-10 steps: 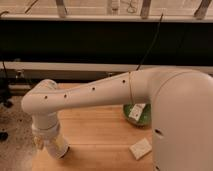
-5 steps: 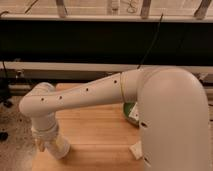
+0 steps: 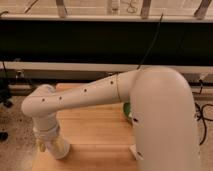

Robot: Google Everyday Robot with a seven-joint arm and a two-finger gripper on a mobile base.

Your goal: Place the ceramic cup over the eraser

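Note:
My gripper is at the front left of the wooden table, pointing down from the wrist. It is opening to let go of the plain white ceramic cup, which is near the left edge. The black eraser is not in view. My white arm runs from the wrist up and right across the table, and its large upper part fills the right side of the view and hides what lies there.
A sliver of the green bowl shows beside my arm at the table's right. A corner of the cream-white block peeks out at the front right. A dark wall with cables runs behind the table.
My arm's large upper part has moved further into view, covering most of the green bowl and the cream-white block. The gripper with the cup has stayed at the front left.

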